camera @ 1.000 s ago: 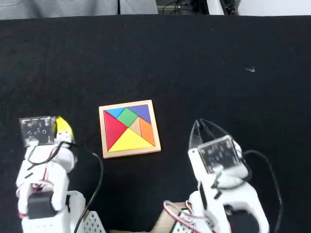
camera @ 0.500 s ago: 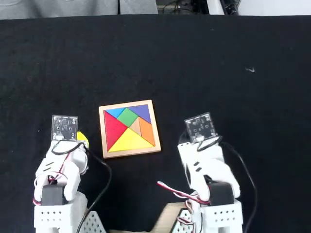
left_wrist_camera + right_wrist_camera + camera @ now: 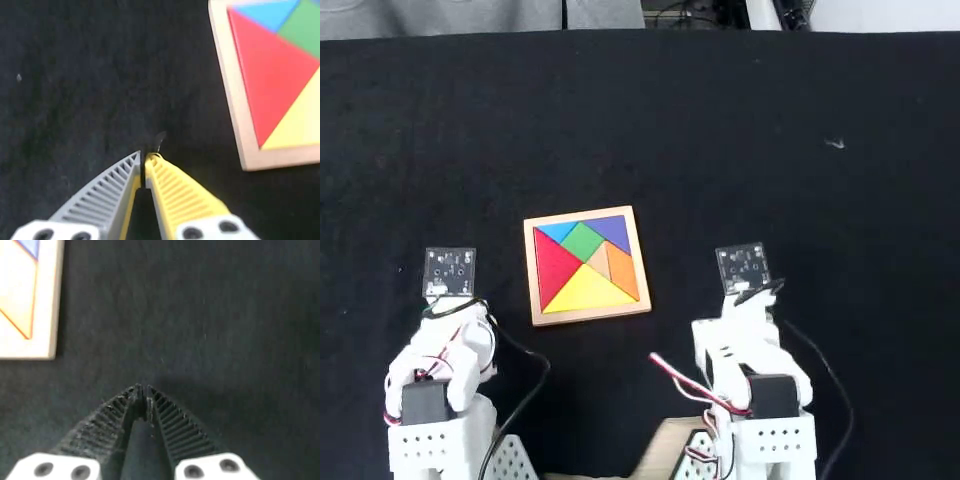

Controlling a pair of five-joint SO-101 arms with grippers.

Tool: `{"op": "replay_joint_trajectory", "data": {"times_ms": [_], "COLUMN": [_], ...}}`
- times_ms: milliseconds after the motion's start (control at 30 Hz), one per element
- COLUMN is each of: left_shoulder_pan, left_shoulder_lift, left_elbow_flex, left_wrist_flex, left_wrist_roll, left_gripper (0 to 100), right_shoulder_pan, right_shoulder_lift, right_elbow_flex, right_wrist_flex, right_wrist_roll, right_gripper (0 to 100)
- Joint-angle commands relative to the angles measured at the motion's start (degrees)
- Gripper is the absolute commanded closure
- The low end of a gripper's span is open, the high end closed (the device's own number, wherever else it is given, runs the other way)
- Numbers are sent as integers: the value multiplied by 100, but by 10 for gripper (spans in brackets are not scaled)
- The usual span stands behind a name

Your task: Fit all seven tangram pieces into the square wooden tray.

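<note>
**Both arms (image 3: 750, 360) folded back near their bases on the table (image 3: 770, 150), with the filled square wooden tray (image 3: 592, 313) between and just ahead of them.**
Within the last second each arm has drawn back and settled beside the tray, while the tray and tangram pieces (image 3: 555, 265) kept their place, so the fitting is probably finished. The left tool (image 3: 145, 157) and right tool (image 3: 142, 389) each have tips pressed together, gripping nothing. From above, the wrist cameras (image 3: 450, 272) cover both tools. A tan patch (image 3: 598, 262) at the tray's centre could be a piece or bare wood.
</note>
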Motion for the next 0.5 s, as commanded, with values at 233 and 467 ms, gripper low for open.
{"op": "replay_joint_trajectory", "data": {"times_ms": [233,467], "left_shoulder_pan": [-145,-154], "left_shoulder_lift": [0,0], "left_elbow_flex": [119,119], "left_wrist_flex": [114,114], "left_wrist_roll": [-53,-53], "left_gripper": [970,970], "right_shoulder_pan": [563,563], "right_shoulder_lift": [-523,-523], "right_elbow_flex": [-13,-13], "right_wrist_flex": [176,176], "right_wrist_roll": [-35,-35], "right_gripper": [986,986]}}
